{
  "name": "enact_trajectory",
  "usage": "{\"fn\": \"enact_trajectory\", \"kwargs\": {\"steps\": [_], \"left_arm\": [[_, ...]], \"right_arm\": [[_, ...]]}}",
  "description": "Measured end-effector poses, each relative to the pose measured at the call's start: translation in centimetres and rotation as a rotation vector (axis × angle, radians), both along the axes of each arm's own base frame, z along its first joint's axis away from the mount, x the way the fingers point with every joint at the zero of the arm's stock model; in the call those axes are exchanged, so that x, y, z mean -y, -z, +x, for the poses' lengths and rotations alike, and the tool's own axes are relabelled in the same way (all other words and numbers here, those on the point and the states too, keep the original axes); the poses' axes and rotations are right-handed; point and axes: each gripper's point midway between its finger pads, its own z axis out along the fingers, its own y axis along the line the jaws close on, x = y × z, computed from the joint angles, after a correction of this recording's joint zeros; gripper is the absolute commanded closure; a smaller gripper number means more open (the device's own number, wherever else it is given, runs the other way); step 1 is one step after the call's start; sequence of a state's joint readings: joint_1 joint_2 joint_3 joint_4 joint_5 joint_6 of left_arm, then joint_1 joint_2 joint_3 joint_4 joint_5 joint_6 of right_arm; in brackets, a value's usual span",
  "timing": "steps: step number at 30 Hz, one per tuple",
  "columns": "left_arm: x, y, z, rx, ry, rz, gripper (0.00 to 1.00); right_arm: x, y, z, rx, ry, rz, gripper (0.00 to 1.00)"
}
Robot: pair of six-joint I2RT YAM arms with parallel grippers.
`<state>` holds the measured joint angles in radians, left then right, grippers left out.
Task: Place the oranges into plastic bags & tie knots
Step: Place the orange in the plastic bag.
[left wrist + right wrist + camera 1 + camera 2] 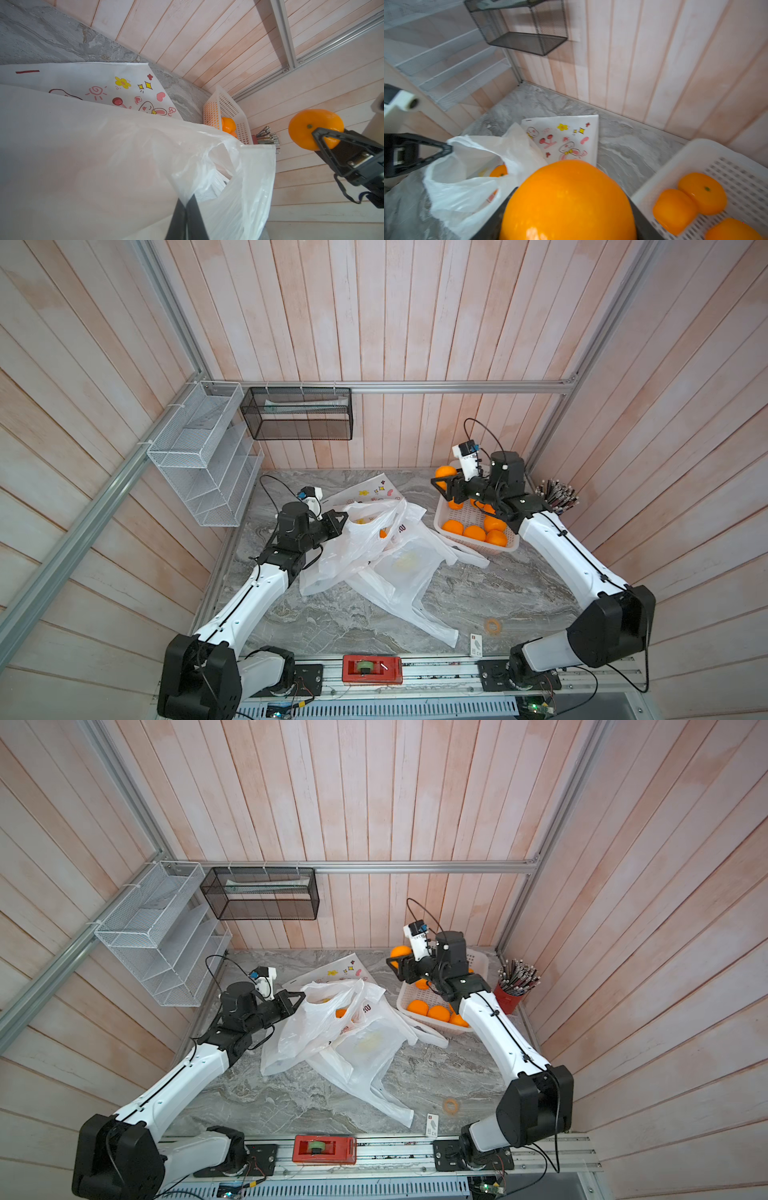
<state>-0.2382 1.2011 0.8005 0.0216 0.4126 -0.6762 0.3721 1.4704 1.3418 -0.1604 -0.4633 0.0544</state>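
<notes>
Clamping an orange [566, 199] between its fingers, the right gripper [441, 484] stands partly open around the fruit, raised above the basket [437, 526] rim; more oranges [473, 533] lie in the basket below and behind the fingers. The left gripper [343, 516] is pinched fully closed on the rim of a bag [365, 543], and 1 bagged orange [499, 171] sits inside beyond those fingertips.

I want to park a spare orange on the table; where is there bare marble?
Bare marble lies between the bags and the right arm, and front left, between bags and rail. A tape ring and card sit front right. Crowded: the centre, under the bags, and the back right corner, with basket and pencil cup.
</notes>
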Motion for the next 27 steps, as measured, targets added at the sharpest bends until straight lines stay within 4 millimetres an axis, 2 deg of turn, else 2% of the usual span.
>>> {"fn": "enact_trajectory", "kwargs": {"steps": [3, 5, 8, 10, 14, 27], "left_arm": [[0.1, 0.0, -0.1, 0.0, 0.009, -0.004, 1.0], [0.3, -0.1, -0.2, -0.001, 0.017, -0.008, 1.0], [0.4, -0.1, -0.3, 0.0, 0.027, -0.012, 1.0], [0.5, -0.2, -0.3, 0.0, 0.031, -0.013, 1.0], [0.5, -0.4, -0.4, 0.005, 0.034, -0.016, 1.0], [0.3, -0.8, -0.3, 0.005, 0.012, -0.037, 1.0]], "right_arm": [[-5.2, -0.6, -2.6, -0.007, -0.136, 0.036, 0.42], [-8.3, -1.1, -3.7, -0.006, -0.207, 0.049, 0.42], [-11.9, -1.1, -4.5, -0.014, -0.28, 0.058, 0.42], [-13.5, -0.4, -5.0, -0.029, -0.315, 0.054, 0.42], [-15.7, 2.0, -5.2, -0.08, -0.352, 0.034, 0.42], [-18.2, 11.8, -3.8, -0.297, -0.347, -0.047, 0.39]]}}
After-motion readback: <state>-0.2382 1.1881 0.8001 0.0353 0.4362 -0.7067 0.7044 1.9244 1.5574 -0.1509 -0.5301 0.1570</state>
